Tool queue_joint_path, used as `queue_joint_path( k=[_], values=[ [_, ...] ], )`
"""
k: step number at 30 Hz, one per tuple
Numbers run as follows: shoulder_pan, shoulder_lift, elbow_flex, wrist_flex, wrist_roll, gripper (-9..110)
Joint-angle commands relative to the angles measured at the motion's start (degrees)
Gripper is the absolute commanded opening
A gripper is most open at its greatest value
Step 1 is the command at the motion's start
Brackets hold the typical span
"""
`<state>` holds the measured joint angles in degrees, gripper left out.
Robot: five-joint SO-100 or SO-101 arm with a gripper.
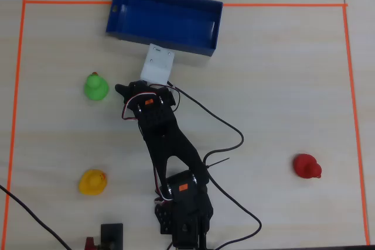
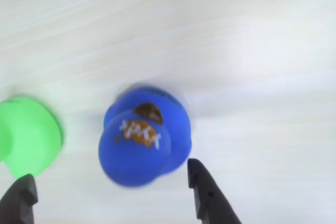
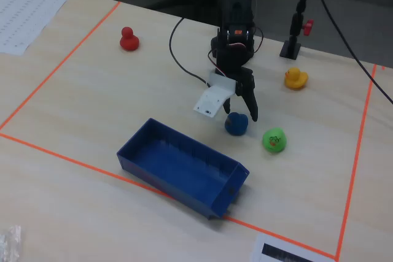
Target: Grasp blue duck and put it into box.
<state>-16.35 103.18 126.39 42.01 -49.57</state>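
Empty box [image 3: 184, 167], blurry blue duck [image 2: 143, 136] on the table between part-open gripper [image 2: 113, 195] fingers, hidden from overhead.

I think I am working in a lab or a test room. The pale wooden table [image 3: 92, 102] has a work zone marked with orange tape [image 3: 61, 69], a printed sheet [image 3: 27, 13] lies at the corner, and cables [image 3: 344, 23] run over it.
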Motion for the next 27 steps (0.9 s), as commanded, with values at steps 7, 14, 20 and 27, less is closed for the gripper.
queue_joint_path(
  k=[7, 14, 20, 27],
  values=[
    [-0.26, -1.05, 1.58, -4.75, -0.7, 39],
    [-0.53, -2.29, 3.43, -6.86, -0.97, 38],
    [-0.26, -2.2, 3.43, -6.94, -0.97, 38],
    [-0.44, -3.08, 3.43, -8.26, -0.09, 35]
  ],
)
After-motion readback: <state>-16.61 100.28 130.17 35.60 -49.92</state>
